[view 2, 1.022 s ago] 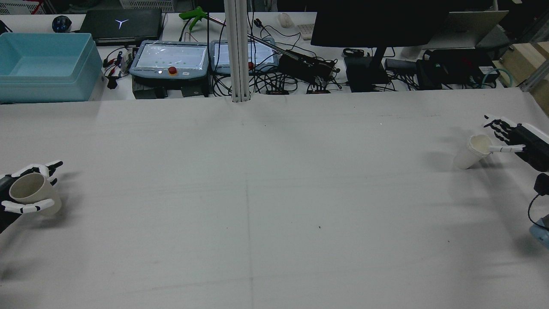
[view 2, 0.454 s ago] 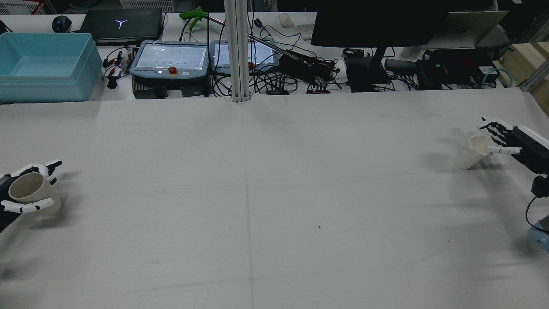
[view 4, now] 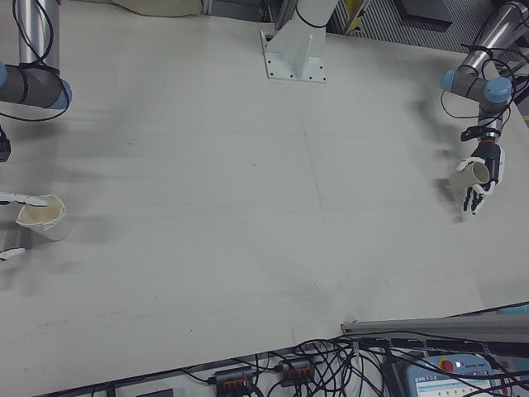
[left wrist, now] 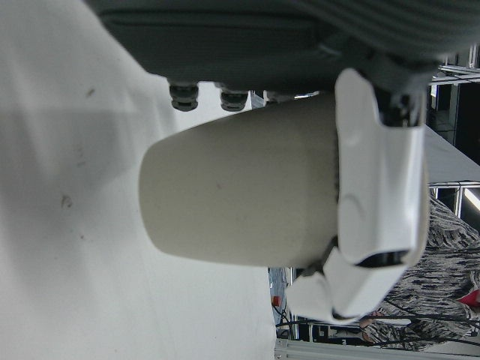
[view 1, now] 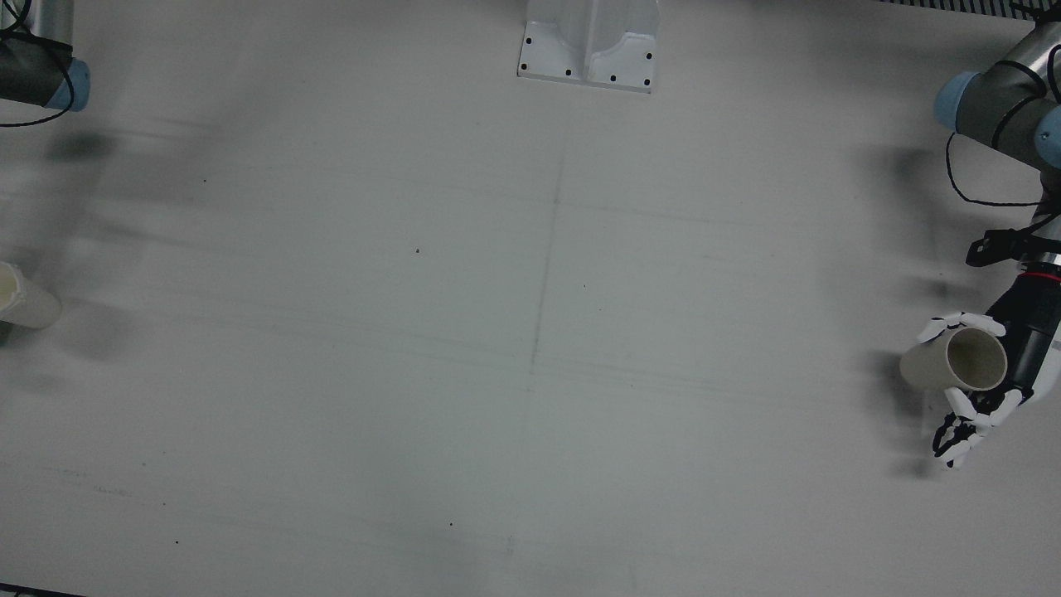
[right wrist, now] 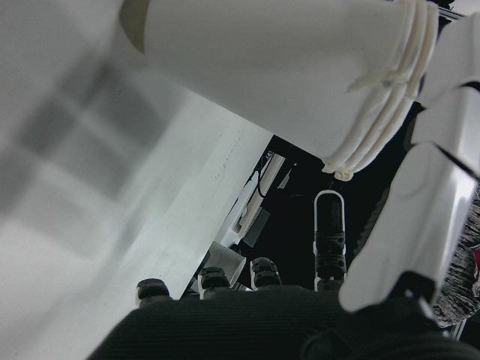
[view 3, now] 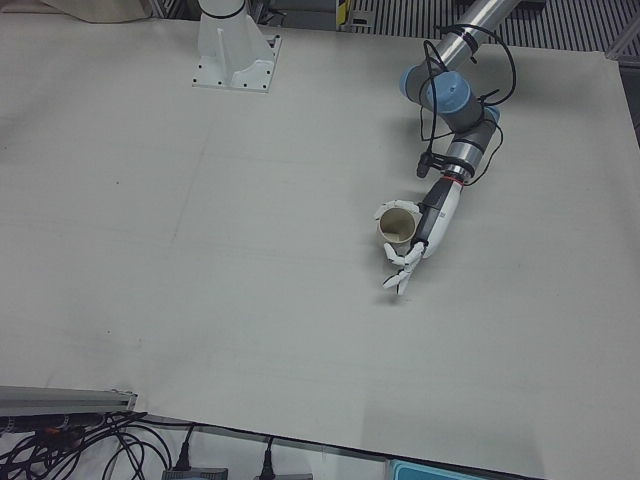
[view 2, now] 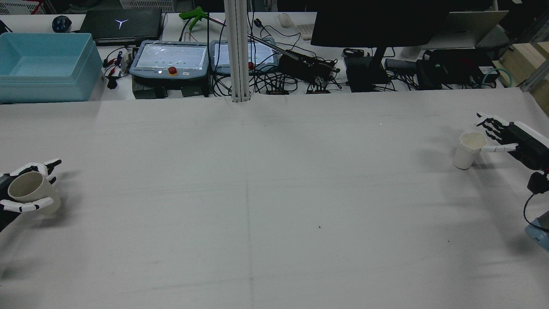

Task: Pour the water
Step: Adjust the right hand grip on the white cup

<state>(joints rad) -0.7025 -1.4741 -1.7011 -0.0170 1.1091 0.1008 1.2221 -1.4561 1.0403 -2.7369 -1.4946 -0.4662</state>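
From the rear view we look forward and down across the worktop (view 2: 274, 206), with the cluttered bench behind it. Our front view looks almost straight down, pedestal base (view 1: 588, 46) at its top edge. The left-front and right-front views face the robot obliquely from farther off, and both share the left hand (view 3: 410, 250) with its cup (view 4: 464, 174). The two hand views sit very close on their sides; the right one seems partly blurred.
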